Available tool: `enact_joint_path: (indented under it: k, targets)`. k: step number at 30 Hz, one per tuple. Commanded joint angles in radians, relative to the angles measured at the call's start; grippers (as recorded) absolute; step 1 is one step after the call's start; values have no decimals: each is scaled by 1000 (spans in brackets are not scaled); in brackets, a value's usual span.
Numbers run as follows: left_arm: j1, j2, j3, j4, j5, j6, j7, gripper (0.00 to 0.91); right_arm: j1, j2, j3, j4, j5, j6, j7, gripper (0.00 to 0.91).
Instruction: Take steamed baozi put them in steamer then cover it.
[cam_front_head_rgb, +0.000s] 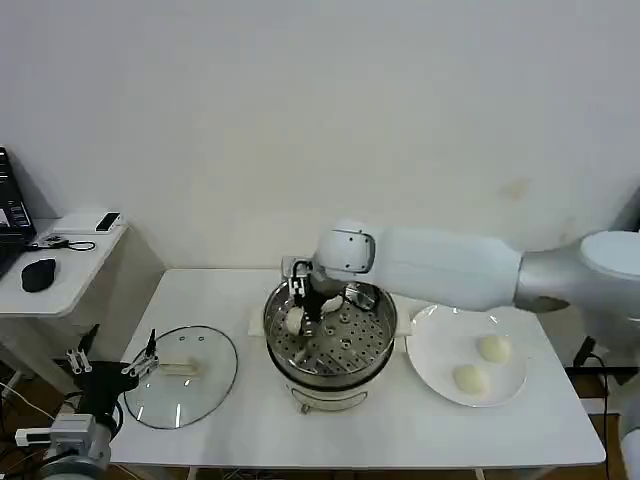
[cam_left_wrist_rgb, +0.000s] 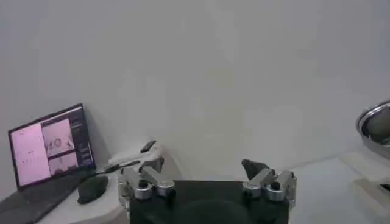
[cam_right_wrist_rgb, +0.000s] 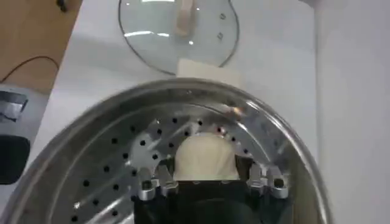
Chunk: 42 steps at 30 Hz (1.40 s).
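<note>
The right tool (cam_front_head_rgb: 305, 305) is down inside the steamer (cam_front_head_rgb: 375, 340), at the back left part. It has a bun (cam_right_wrist_rgb: 204, 159) between its fingers, low over the tray with holes. I think this is the putting-down step. To do it well, the tool should lower the bun until it sits on the tray, then let go slowly so the soft bun does not roll or stick. Then it should lift straight up, so it does not bump the shiny wall.

The bun is round, smooth and cream-white. It looks soft and easy to squash. Another bun (cam_front_head_rgb: 293, 322) seems to sit in the steamer, just beside the tool. Two more buns (cam_front_head_rgb: 493, 348) wait on the plate (cam_front_head_rgb: 432, 335), to the right of the steamer.

The lid (cam_front_head_rgb: 205, 345) lies flat on the counter (cam_front_head_rgb: 400, 425), left of the steamer. The left tool (cam_front_head_rgb: 112, 367) waits near the lid, fingers spread apart, with nothing in them.
</note>
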Motion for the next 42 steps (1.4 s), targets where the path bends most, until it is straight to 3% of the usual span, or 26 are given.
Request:
enact_joint_path:
  k: [1,2,3,4,10,18,23,32,37,42]
  targets:
    - [0,0,5,0,2,-2,0,907,-43,57,6,-53,2,-5,8,675]
    - [1,3,7,1,3,-4,0,907,-42,58,5,-52,2,-2,9,675]
    - [1,4,7,3,3,-5,0,907,-43,57,8,-50,-13,10,1,736]
    - [2,4,7,4,3,-6,0,907,-41,56,8,-47,-17,14,-3,907]
    - [4,4,17,7,7,-8,0,907,-6,30,6,-14,-18,9,-14,907]
    - [-2,-2,30,4,7,-6,0,907,114,-89,-15,69,-30,13,-63,907]
    - [-3,-9,41,-7,11,-3,2,907,161,-226,2,142,-72,31,-106,907]
    - [5,19,36,16,1,-7,2,907,224,-591,20,282,-159,100,-193,907]
    - [-6,34,44,8,-20,8,1,907,135,-804,45,345,-266,138,-212,907]
    - [-8,35,70,15,-13,8,-1,907,9,-915,47,356,-421,212,-223,907]
